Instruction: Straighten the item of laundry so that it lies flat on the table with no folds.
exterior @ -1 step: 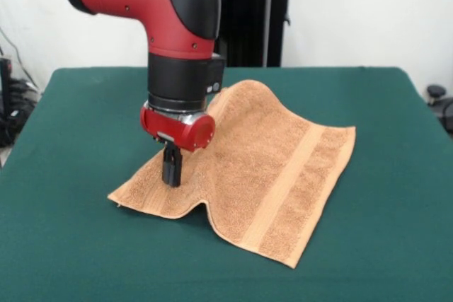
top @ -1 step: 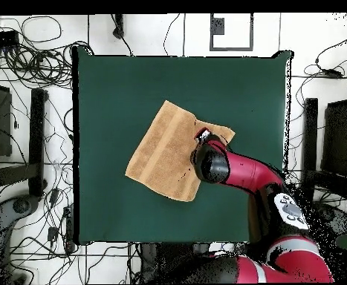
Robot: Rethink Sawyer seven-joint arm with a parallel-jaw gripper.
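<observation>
Front view: fingers (exterior @ -1 step: pixel 172 175) pressed together, tips down on the towel (exterior @ -1 step: pixel 269 167) near its rumpled edge.

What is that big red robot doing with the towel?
The red and black robot arm is working on a light orange-tan terry towel on the dark green cloth-topped table. Its gripper is pressed down onto the towel near one corner, jaws close together. The towel is not flat yet: a raised ridge runs across it and the near edge curls up in a small wave.
</observation>
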